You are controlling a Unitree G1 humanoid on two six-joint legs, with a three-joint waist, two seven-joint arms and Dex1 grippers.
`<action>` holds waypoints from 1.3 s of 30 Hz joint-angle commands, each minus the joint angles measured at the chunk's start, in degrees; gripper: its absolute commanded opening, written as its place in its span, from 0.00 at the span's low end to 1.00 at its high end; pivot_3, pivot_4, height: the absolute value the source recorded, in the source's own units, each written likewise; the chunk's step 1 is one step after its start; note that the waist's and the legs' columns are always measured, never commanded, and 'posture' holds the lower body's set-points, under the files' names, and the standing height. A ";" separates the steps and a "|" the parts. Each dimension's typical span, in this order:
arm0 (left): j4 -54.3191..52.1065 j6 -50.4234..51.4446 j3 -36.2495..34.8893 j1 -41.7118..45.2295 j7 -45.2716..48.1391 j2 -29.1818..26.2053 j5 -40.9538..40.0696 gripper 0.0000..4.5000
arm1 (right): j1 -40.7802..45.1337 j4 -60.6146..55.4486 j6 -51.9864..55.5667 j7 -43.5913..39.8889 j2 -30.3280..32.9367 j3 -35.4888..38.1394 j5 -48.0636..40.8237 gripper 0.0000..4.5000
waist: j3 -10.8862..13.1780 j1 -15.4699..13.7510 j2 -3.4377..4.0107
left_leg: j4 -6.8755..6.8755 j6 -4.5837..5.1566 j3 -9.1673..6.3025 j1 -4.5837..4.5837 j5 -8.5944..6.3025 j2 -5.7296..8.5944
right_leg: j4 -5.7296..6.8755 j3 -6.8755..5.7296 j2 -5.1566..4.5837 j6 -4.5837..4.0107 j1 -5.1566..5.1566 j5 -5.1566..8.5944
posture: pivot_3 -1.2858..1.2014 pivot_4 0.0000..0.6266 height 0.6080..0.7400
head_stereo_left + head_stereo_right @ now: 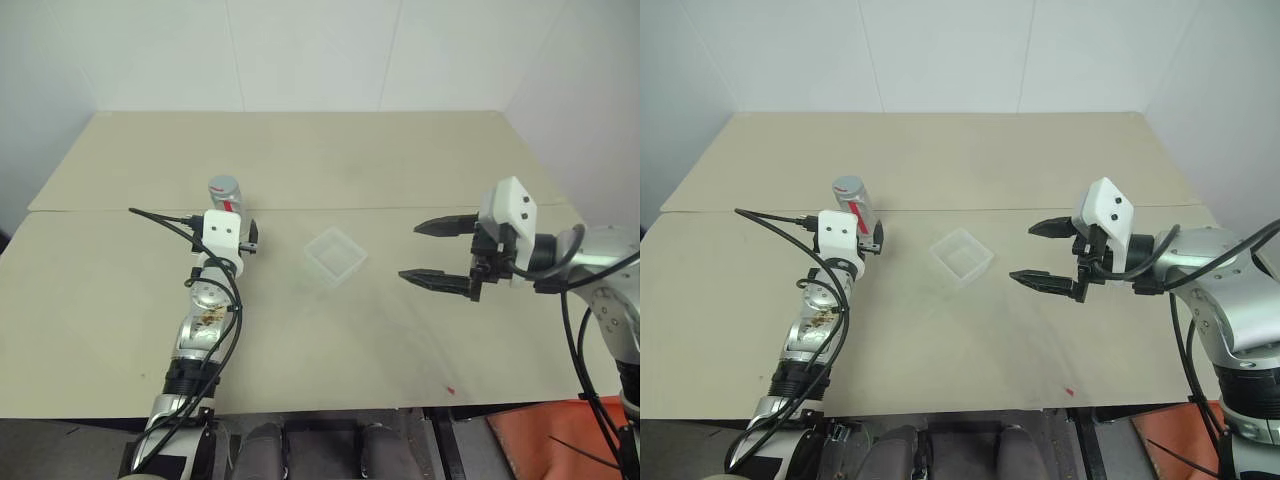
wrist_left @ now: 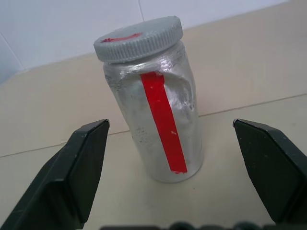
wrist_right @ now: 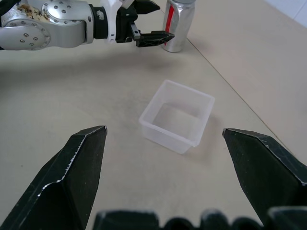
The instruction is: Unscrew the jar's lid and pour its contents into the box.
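While the jar (image 2: 153, 115) stands upright, lid (image 2: 138, 38) on, the left gripper (image 2: 180, 158) sits spread just before it. Right gripper (image 1: 440, 252) hovers spread beside the box (image 1: 335, 255).

— What's on the tabletop (image 1: 420, 160)?
— A beige surface with a seam across it; the jar (image 1: 226, 195) stands upright left, the box (image 1: 335, 256) near centre; a small red speck (image 1: 451, 391), perhaps tape.

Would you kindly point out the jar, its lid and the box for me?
jar (image 2: 158, 129), left wrist view, on its red stripe.
lid (image 2: 139, 40), left wrist view, on its ribbed side.
box (image 3: 165, 136), right wrist view, on its near wall.
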State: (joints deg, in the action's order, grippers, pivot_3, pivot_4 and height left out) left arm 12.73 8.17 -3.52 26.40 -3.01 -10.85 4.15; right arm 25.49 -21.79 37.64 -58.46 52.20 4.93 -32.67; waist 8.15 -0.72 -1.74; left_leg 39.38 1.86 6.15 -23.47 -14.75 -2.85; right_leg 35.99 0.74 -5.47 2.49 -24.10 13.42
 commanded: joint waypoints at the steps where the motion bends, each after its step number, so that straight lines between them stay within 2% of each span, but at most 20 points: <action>1: 1.36 -2.02 -0.81 2.44 -0.79 0.63 -0.44 0.99 | -0.62 -2.72 -1.29 0.50 1.08 2.59 -0.07 1.00 | 0.00 -0.02 0.00 | 0.00 0.00 0.00 0.00 0.00 0.00 | 0.01 0.00 0.00 0.00 0.00 0.00 | 0.52 0.24 1.00; 10: 5.86 -1.98 -2.81 6.10 -2.03 2.59 -2.19 0.99 | -1.73 -4.72 -0.88 1.12 1.46 3.74 -0.57 1.00 | 0.01 -0.04 -0.01 | 0.02 0.00 0.00 -0.02 0.00 0.01 | -0.01 -0.01 0.01 0.02 0.00 -0.01 | 0.52 0.24 1.00; 26: 15.03 -3.94 -3.11 11.47 -2.91 2.31 -2.19 0.99 | -3.99 -8.34 0.54 3.48 1.16 5.62 -2.78 1.00 | 0.01 -0.03 -0.03 | 0.02 -0.01 0.00 -0.03 0.00 0.02 | -0.01 -0.02 0.01 0.03 0.00 -0.01 | 0.52 0.24 1.00; 39: 28.35 -9.54 -3.85 18.43 -2.90 1.68 -2.53 0.99 | -5.23 -10.73 1.95 5.25 1.74 6.96 -4.72 1.00 | 0.02 -0.04 -0.04 | 0.02 -0.01 0.01 -0.04 0.01 0.03 | -0.02 -0.04 0.01 0.03 0.01 -0.01 | 0.52 0.24 1.00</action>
State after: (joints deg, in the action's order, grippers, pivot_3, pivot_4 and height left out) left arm 40.90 0.52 -7.34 43.26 -6.03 -8.98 2.04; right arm 19.86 -30.82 39.40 -53.69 53.03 9.73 -36.57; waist 8.17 -0.75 -1.78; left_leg 39.40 1.85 6.16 -23.51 -14.74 -2.82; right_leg 35.97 0.69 -5.46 2.52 -24.09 13.41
